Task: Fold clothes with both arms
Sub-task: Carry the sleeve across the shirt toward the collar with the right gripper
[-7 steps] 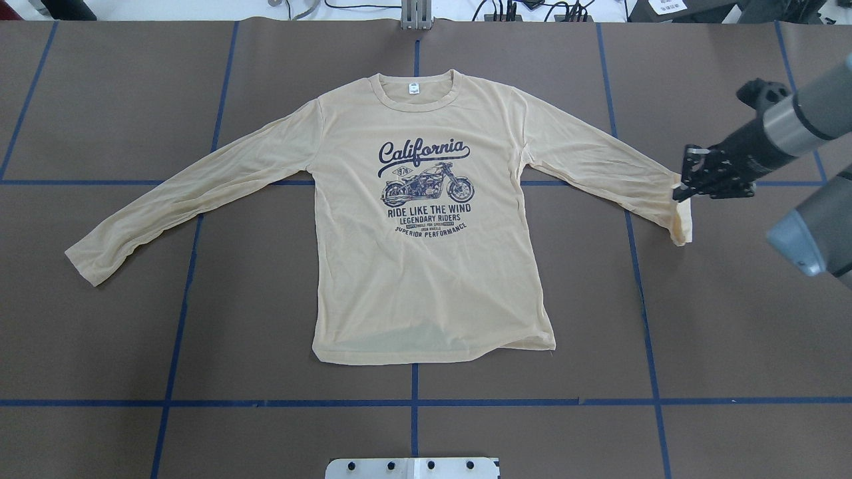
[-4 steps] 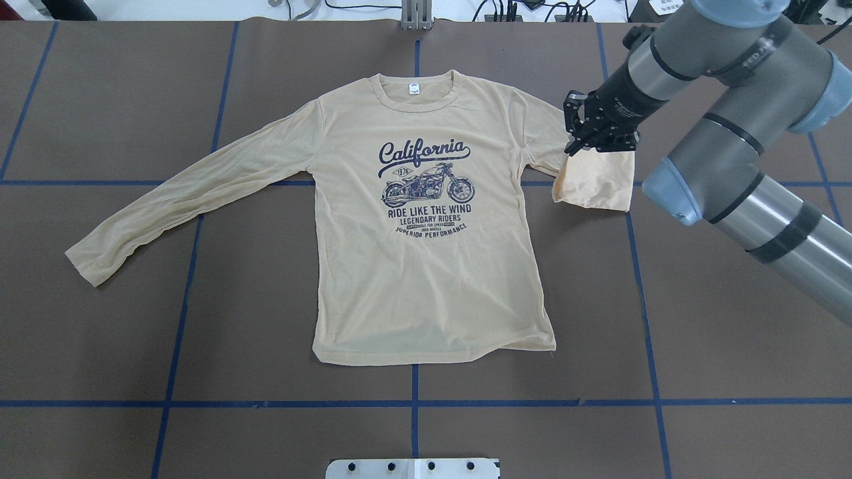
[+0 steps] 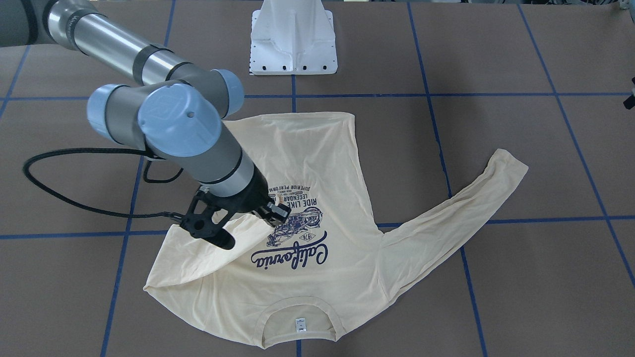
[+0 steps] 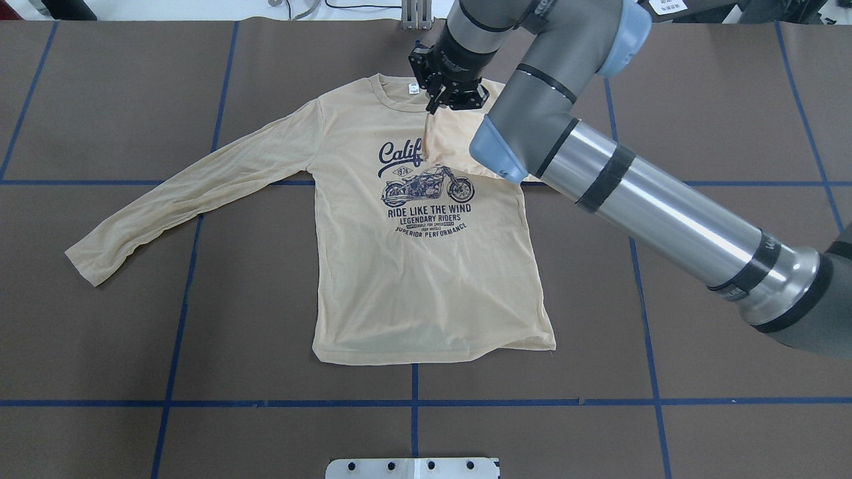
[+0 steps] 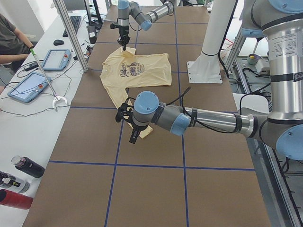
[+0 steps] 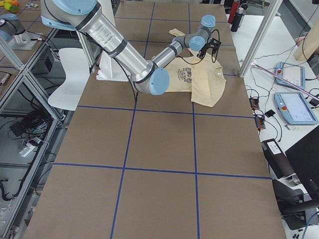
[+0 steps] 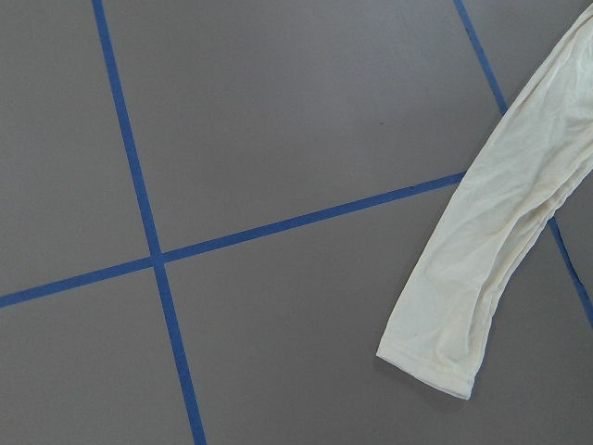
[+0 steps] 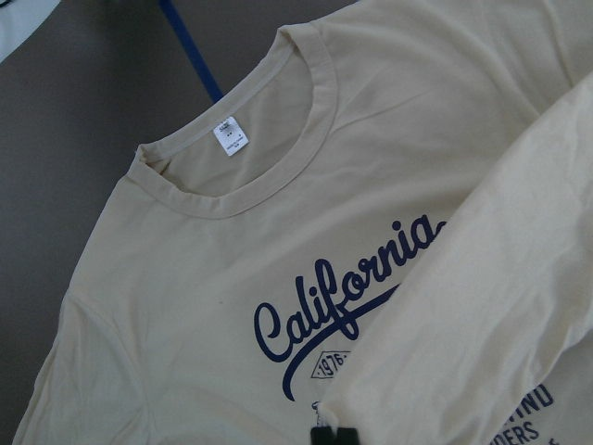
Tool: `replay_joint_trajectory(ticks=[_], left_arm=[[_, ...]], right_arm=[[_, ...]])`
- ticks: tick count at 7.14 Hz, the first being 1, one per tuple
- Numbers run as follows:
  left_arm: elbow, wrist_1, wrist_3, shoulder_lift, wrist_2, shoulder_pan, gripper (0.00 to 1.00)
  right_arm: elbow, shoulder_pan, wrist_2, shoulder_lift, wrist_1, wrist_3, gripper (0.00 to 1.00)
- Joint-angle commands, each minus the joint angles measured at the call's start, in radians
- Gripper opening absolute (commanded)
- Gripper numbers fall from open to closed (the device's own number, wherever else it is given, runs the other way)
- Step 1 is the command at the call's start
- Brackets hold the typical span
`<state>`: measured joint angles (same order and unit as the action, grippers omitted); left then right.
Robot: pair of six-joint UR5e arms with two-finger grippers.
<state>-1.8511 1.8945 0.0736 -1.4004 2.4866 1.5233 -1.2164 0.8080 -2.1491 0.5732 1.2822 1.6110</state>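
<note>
The pale cream-yellow T-shirt (image 4: 426, 279) lies flat on the table, print side up, neck away from the robot. My right gripper (image 4: 439, 105) is shut on the cuff of the shirt's right sleeve (image 4: 452, 150). It holds the cuff just below the neck, so the sleeve drapes over part of the "California" print. The front view shows this gripper (image 3: 248, 223) and the shirt (image 3: 317, 148). The left sleeve (image 4: 186, 193) lies stretched out. In the exterior left view my left gripper (image 5: 130, 124) hovers over that sleeve's cuff (image 7: 445, 343); it is open.
The table is brown with blue tape lines (image 4: 414, 402). The white pedestal base (image 3: 293, 39) stands at the robot's edge. In the exterior left view, tablets (image 5: 57, 59) and bottles (image 5: 28, 166) lie on the side bench, and a metal post (image 5: 71, 35) stands at the table's far edge.
My right gripper has carried the sleeve cuff leftward from the table's right side to the chest by the neck. The sleeve now folds over the print. The rest of the shirt has not moved.
</note>
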Motion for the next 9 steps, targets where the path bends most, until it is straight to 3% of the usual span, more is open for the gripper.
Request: replay_joint_trajectory(ticks=[1,3,9], left_arm=[[0.001,0.0,0.0,0.001,0.0,0.0,0.99],[0.006,0.0,-0.002,0.001,0.0,0.0,0.99],[0.006,0.0,0.0,0.001,0.0,0.0,0.99]], right_arm=[[0.087,-0.052,0.064,-0.097,-0.069,0.003,0.0],[0.135,-0.125,0.171,-0.124,-0.092,0.003,0.0],[0.219,-0.196,0.233,-0.2,-0.147,0.0,0.0]])
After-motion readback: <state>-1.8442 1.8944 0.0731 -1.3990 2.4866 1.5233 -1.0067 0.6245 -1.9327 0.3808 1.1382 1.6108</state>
